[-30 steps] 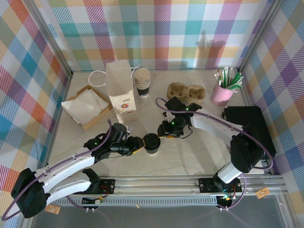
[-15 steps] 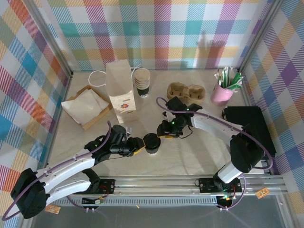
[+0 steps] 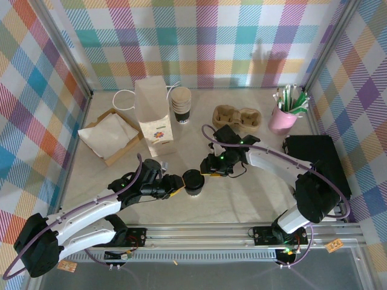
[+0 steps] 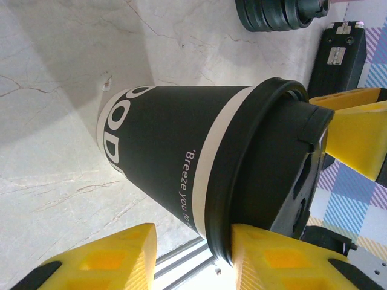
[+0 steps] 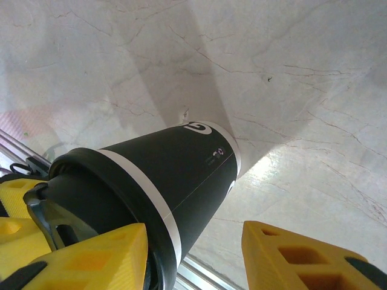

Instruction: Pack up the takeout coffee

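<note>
The takeout coffee (image 3: pixel 193 182) stands upright on the table between my two arms: a small cup with a black wall, white bands and a round black lid (image 4: pixel 260 175). My left gripper (image 3: pixel 179 183) reaches it from the left and is open. One of its yellow fingers (image 4: pixel 284 260) rests against the lid's rim, the other stands clear of the cup wall (image 4: pixel 163 151). My right gripper (image 3: pixel 207 168) comes in from the right, also open. Its one finger (image 5: pixel 84 257) touches the lid (image 5: pixel 91 193), while the other sits well apart from the cup (image 5: pixel 181 175).
A paper bag (image 3: pixel 152 116) stands at the back left beside a stack of lidless cups (image 3: pixel 181 104). A cardboard carrier (image 3: pixel 237 117), a pink pot of stirrers (image 3: pixel 284 115), a napkin box (image 3: pixel 109 136) and a black box (image 3: pixel 314 160) ring the table. A squat black stack (image 4: pixel 281 13) lies beyond the cup.
Almost nothing. The right arm's wrist has crept slightly to the right; the cup and both grippers stay where they were.
</note>
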Controlling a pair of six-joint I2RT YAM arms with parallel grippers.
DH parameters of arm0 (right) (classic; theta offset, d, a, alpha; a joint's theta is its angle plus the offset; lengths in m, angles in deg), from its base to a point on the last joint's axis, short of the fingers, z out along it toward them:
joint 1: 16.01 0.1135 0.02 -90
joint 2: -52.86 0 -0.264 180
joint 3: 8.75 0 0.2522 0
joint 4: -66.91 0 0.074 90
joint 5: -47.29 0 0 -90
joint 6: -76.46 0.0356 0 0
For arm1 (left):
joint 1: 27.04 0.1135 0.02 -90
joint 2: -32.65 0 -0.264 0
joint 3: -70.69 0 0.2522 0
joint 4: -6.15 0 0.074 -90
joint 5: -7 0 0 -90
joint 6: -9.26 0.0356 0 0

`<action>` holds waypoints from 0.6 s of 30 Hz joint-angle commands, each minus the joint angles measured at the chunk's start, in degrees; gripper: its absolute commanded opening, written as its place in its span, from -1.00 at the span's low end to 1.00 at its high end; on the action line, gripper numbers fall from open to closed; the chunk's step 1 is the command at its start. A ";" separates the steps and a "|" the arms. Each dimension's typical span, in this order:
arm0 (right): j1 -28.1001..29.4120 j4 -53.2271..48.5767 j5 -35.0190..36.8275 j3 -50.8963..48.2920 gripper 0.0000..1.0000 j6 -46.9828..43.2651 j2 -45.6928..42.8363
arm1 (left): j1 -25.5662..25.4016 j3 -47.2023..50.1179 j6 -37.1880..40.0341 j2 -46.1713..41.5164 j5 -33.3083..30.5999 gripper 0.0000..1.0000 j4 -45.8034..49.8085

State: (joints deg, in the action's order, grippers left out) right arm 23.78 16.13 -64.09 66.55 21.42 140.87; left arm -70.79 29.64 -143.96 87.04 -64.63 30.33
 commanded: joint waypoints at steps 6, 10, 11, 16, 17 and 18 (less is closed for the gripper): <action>0.64 -7.13 3.67 -4.30 -0.12 0.70 3.13 | -0.49 5.17 1.61 1.68 -4.10 -0.30 7.60; 0.65 -7.63 3.90 -4.41 -0.13 0.69 3.36 | -0.48 6.41 1.48 0.78 -5.51 -0.30 8.01; 0.64 -7.77 4.00 -4.49 -0.13 0.59 3.31 | -0.52 6.62 1.43 0.60 -5.69 -0.30 7.80; 0.64 -7.77 3.99 -4.41 -0.14 0.55 3.14 | -0.48 7.33 1.43 0.55 -6.76 -0.31 8.20; 0.68 -7.81 3.85 -4.20 -0.14 0.54 3.05 | -0.51 7.18 1.35 0.57 -6.77 -0.32 8.13; 0.64 -7.78 3.58 -3.91 -0.14 0.50 2.82 | -0.55 6.89 1.35 0.53 -6.69 -0.32 8.17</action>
State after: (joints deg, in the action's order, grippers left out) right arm 23.69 16.51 -64.79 66.07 21.86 140.78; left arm -70.90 32.86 -143.74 85.66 -65.68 26.59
